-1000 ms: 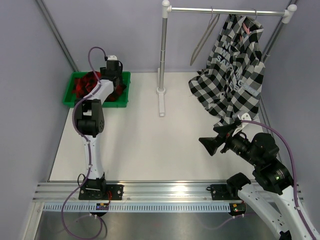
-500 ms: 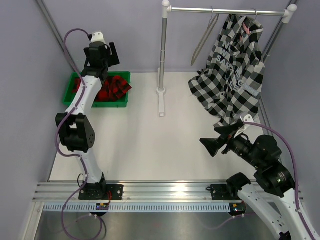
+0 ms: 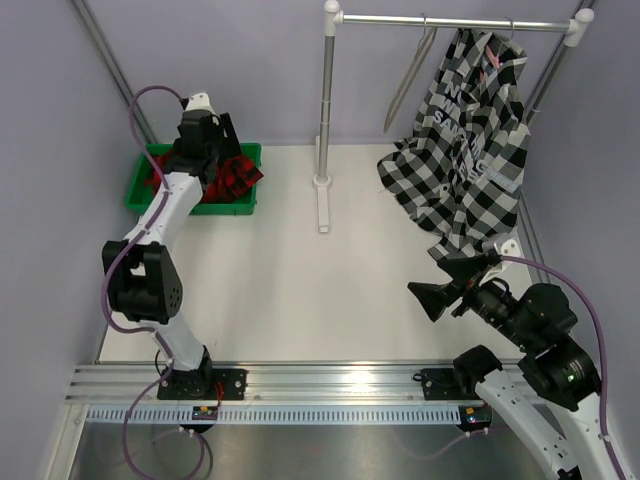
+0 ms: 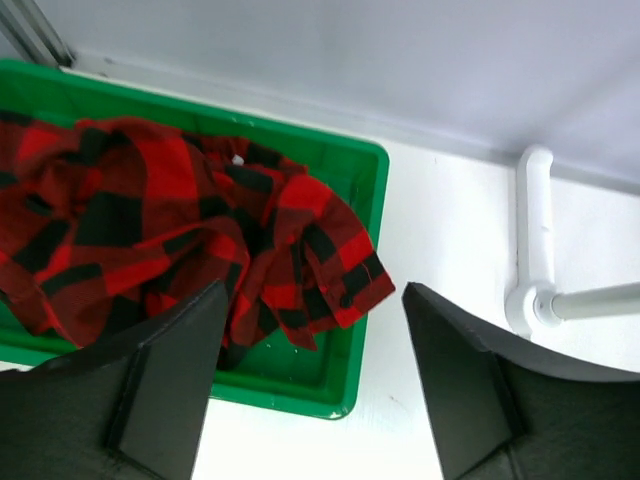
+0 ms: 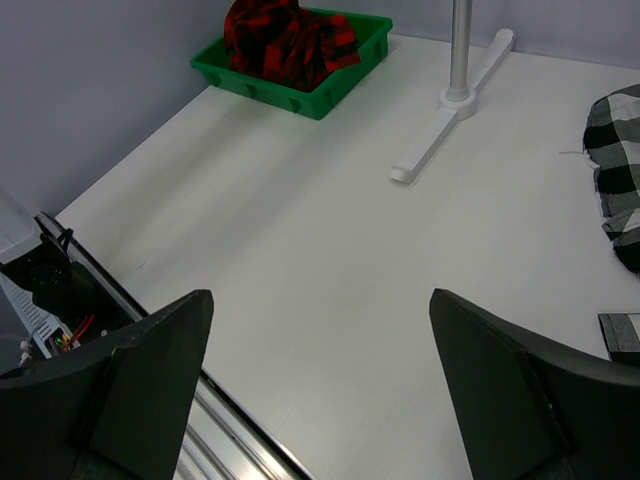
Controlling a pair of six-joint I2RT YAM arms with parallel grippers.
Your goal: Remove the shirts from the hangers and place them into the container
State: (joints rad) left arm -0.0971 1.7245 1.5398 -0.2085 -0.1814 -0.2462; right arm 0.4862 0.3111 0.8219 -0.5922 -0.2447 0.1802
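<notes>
Left gripper (image 4: 312,295) was seen spread wide above the green container (image 4: 345,160), in which the red-and-black shirt (image 4: 150,220) lay crumpled; overhead, the arm hid part of it. Right gripper (image 5: 320,300) was held spread, empty. The black-and-white shirt (image 3: 465,150) was shown hanging from the rail (image 3: 450,20) only overhead; the right wrist view cut it to 1 corner.

Red-black shirt (image 4: 180,240) crumpled in green container (image 4: 345,375), corner over rim; black-white shirt (image 3: 465,150) hanging; 1 hanger (image 3: 408,80) bare.

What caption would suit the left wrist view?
Open left gripper above the red-and-black shirt heaped in the green tray.
</notes>
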